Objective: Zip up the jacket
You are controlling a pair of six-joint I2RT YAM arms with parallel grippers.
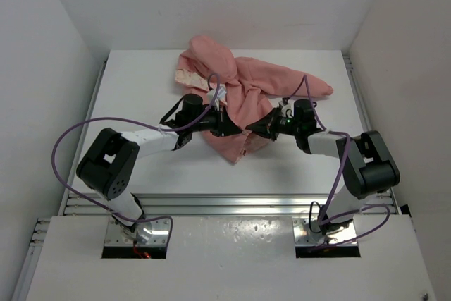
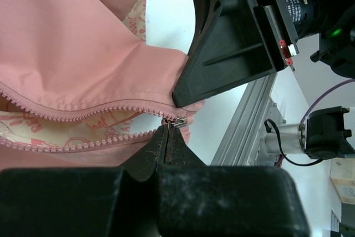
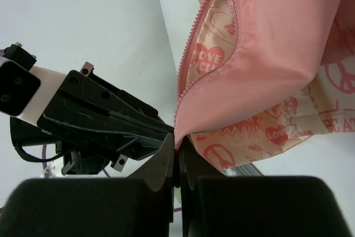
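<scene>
pinching zipper pull: left jaws; jacket hem: right jaws.

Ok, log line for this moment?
left gripper shut on zipper pull | right gripper shut on jacket hem | zipper teeth open

Jacket on table, hood far (sleeve trailing right), left hand and right hand at its near end

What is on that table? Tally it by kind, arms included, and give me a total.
jacket: 1
robot arms: 2 (left arm, right arm)
total: 3
</scene>
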